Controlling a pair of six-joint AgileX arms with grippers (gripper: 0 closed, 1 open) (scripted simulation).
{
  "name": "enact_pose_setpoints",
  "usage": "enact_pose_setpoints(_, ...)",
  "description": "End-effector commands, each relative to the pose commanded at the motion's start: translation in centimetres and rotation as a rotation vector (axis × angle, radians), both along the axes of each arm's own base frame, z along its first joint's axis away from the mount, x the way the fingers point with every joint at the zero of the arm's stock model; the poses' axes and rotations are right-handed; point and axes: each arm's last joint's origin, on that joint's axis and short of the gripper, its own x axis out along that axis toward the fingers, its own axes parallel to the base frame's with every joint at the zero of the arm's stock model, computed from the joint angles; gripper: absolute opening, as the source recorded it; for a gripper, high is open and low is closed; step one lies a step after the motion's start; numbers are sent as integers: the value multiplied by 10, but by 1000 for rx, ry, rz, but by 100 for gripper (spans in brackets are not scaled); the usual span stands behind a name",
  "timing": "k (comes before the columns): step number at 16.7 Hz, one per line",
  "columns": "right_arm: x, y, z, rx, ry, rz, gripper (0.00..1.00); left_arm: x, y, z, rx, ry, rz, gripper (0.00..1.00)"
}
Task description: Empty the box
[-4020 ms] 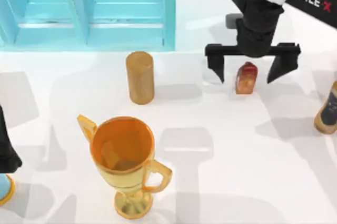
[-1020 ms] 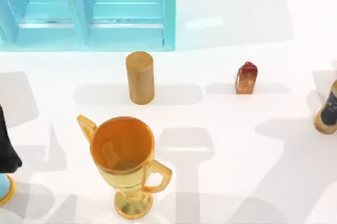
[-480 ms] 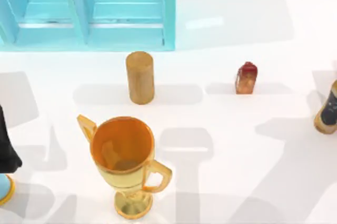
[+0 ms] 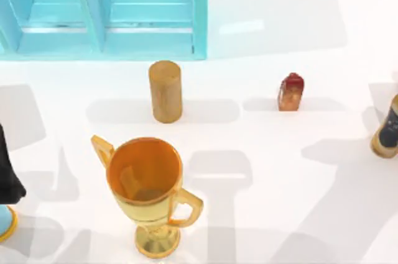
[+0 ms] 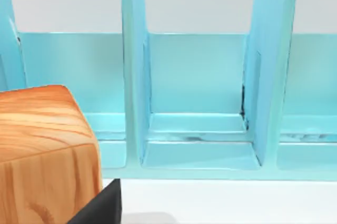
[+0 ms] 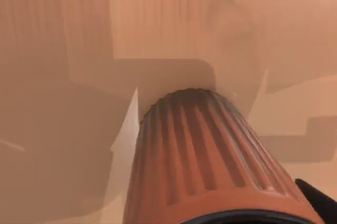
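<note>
Since 4 seconds ago the right arm has been withdrawn from above the small red object, which is left standing where it was, right of centre – nothing else on the table has been shifted. The box is seen at the table's far left, its 2 visible compartments bare, and its dividers are seen close up in the left wrist view. A tan wooden cylinder stands just in front of it, with a golden trophy cup nearer the camera. A wooden block lies close to the left wrist camera – whether either gripper is wide or closed cannot be told
</note>
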Motion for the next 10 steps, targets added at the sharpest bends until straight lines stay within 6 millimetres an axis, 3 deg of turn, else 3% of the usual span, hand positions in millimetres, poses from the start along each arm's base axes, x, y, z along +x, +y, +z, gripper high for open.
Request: enact_pose_setpoints(10,1,-1,4,9,15,-4,0,0,0,0,0,0,0,100)
